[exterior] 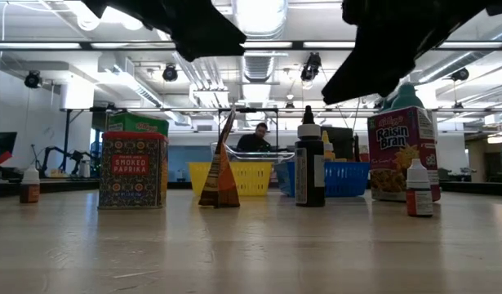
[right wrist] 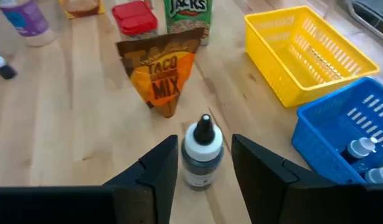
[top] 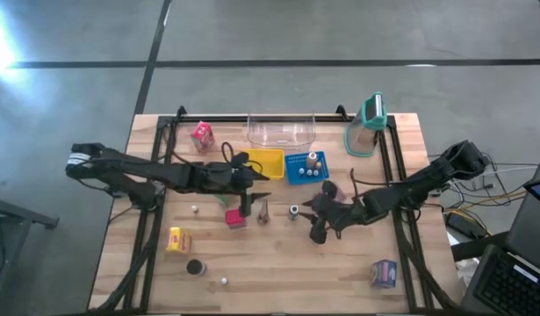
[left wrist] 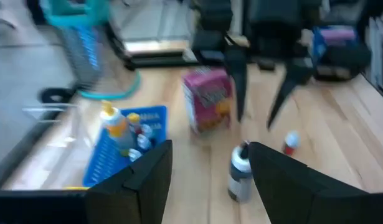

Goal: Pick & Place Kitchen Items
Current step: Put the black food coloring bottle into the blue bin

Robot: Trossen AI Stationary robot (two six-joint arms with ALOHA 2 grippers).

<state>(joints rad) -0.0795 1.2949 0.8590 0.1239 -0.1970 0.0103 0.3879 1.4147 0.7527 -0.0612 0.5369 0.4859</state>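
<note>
While upright, bottle (right wrist: 202,152) stands between right hand (right wrist: 203,163) fingers.

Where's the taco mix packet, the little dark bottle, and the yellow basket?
taco mix packet (right wrist: 159,79): right wrist view, on its orange front.
dark bottle (right wrist: 202,157): right wrist view, on its body.
yellow basket (right wrist: 284,55): right wrist view, on its near wall.

Taco pkt (right wrist: 159,78) just beyond bottle (right wrist: 202,154); sides clear.

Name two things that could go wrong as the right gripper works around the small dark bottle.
The right gripper is open, its fingers either side of the upright small dark bottle; the narrow bottle might tip if a finger nudges it. The taco mix pouch stands close behind, so pushing forward could knock it over.
</note>
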